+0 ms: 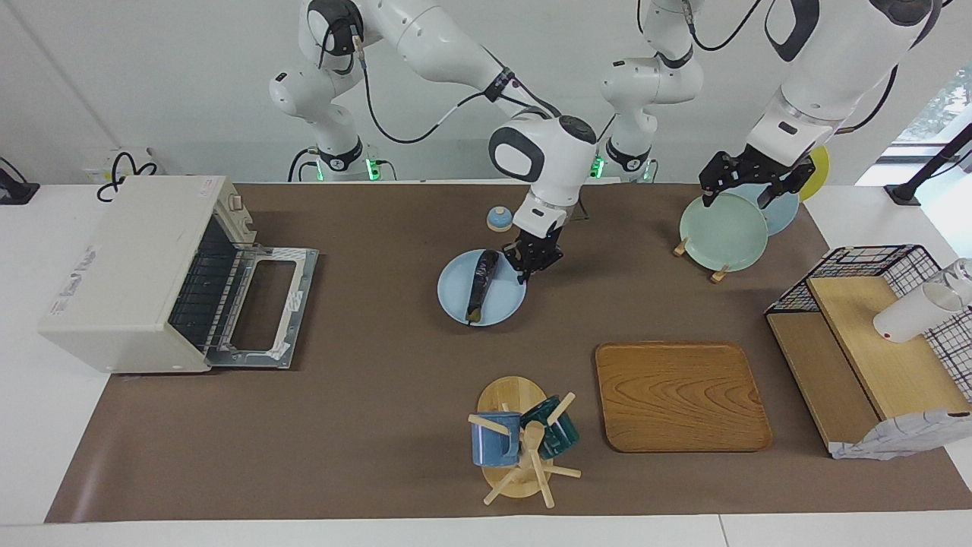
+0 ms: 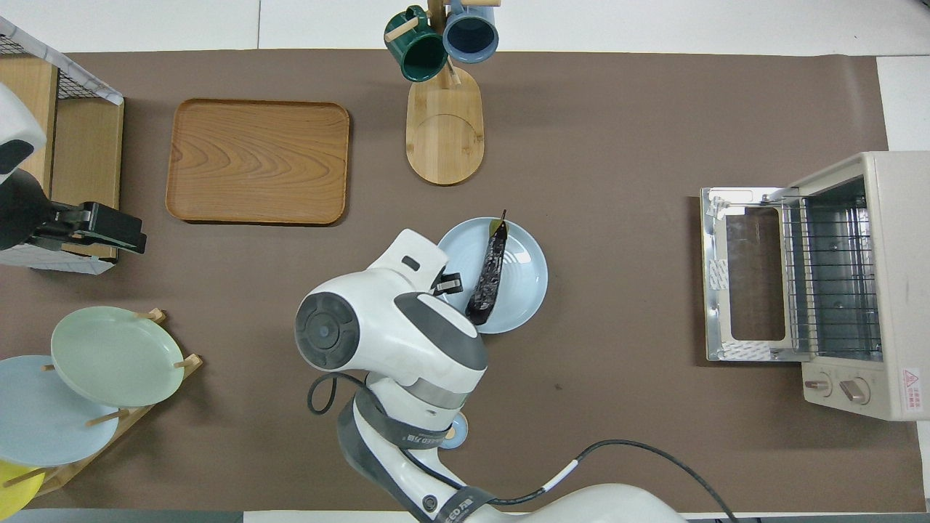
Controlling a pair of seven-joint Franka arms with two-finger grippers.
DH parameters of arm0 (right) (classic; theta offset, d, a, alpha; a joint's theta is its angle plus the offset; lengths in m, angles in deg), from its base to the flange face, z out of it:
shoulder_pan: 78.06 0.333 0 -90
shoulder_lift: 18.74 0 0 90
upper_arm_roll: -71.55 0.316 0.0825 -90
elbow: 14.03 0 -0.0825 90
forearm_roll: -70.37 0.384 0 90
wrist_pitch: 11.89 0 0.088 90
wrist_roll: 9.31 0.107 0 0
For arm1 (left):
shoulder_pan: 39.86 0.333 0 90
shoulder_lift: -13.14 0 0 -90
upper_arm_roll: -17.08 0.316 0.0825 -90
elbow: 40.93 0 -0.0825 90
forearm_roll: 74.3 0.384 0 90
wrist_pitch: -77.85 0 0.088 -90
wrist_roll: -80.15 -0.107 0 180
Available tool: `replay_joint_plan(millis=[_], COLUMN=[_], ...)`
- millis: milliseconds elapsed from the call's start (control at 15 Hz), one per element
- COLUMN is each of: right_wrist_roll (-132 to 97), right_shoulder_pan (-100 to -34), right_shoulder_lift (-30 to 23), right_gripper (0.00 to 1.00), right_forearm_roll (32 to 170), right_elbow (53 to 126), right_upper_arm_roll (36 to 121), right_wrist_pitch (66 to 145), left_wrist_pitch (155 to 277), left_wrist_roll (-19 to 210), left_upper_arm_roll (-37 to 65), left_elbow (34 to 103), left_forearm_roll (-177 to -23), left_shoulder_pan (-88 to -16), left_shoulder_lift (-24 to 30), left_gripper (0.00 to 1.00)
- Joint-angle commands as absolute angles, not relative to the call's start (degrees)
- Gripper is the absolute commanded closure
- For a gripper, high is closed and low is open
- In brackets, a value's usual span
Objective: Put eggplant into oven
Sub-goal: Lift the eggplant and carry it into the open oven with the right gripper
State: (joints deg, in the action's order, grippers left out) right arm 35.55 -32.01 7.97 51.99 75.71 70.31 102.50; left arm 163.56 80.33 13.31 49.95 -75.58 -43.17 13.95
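At the right arm's end of the table stands the oven, its door dropped flat open and the wire rack showing inside. Nothing lies in it.

Well apart from it, near the middle of the table, the eggplant lies lengthwise across a light blue plate, its stem tip pointing away from the robots and reaching the plate's rim. The right gripper is down at the plate's edge toward the left arm's end, just beside the eggplant, with its jaws pressed together, pinching the plate's rim and not the eggplant. A small blue knobbed lid sits nearer to the robots than the plate.

Farther from the robots stand a wooden mug rack with a blue and a green mug, and beside it a wooden tray.

The left gripper hangs farther from the robots than a pale green plate standing in a wooden plate rack, its jaws spread and holding nothing; that arm waits. A wire basket with wooden shelves closes the left arm's end.
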Motion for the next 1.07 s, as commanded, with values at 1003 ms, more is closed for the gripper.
replay_joint_plan(millis=[1003], right_wrist_roll=[-0.2], right_shoulder_pan=[-69.2], right_shoulder_lift=[-21.3], right_gripper=[1.0], right_forearm_roll=[51.4], right_elbow=[109.2], right_upper_arm_roll=[71.0], right_wrist_pitch=[102.2], left_wrist_pitch=[163.1], left_wrist_roll=[79.8], left_upper_arm_roll=[13.1], left_elbow=[50.1], left_forearm_roll=[-74.4], left_shoulder_pan=[-41.9], left_shoulder_lift=[14.7], left_gripper=[0.0])
